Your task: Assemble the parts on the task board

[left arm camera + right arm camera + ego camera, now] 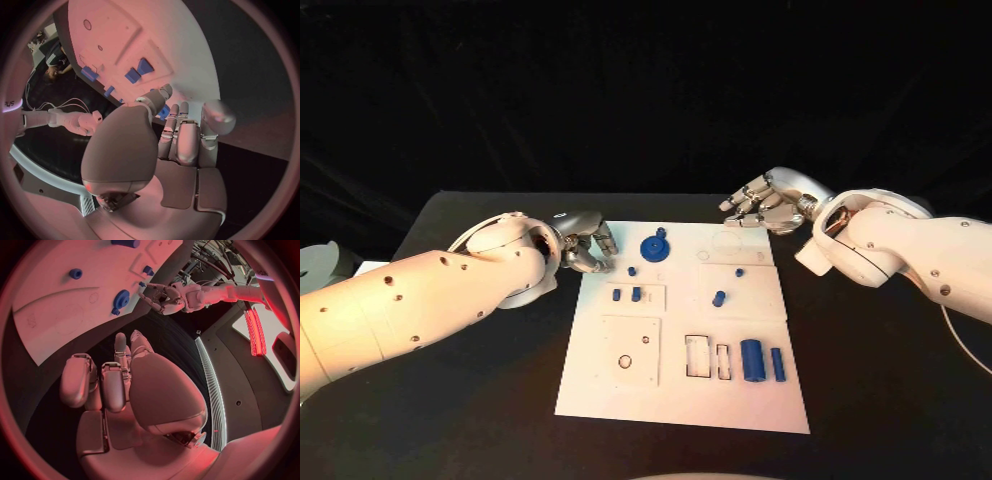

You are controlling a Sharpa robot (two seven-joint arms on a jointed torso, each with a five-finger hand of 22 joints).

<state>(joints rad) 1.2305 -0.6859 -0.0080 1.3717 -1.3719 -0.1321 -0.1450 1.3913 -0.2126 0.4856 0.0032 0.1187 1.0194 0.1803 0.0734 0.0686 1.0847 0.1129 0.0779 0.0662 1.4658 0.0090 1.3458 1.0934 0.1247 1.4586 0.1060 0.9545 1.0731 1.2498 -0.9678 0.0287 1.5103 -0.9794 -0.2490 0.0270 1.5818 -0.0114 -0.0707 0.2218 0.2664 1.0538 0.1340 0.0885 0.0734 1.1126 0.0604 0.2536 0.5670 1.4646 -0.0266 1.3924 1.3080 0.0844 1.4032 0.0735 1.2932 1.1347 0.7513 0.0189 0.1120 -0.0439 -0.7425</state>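
Note:
The white task board lies in the middle of the black table. A blue gear sits near its far edge, with small blue pegs and another peg behind it. Two blue cylinders lie near the front right. My left hand hovers at the board's far left corner, fingers curled in, holding nothing. My right hand hangs just beyond the far right corner, fingers also curled and empty. The left wrist view shows the left hand above the board. The right wrist view shows the right hand and the gear.
Rectangular slots and a raised plate with a round hole mark the board's front half. Black table surrounds the board on all sides. A grey object sits at the far left edge.

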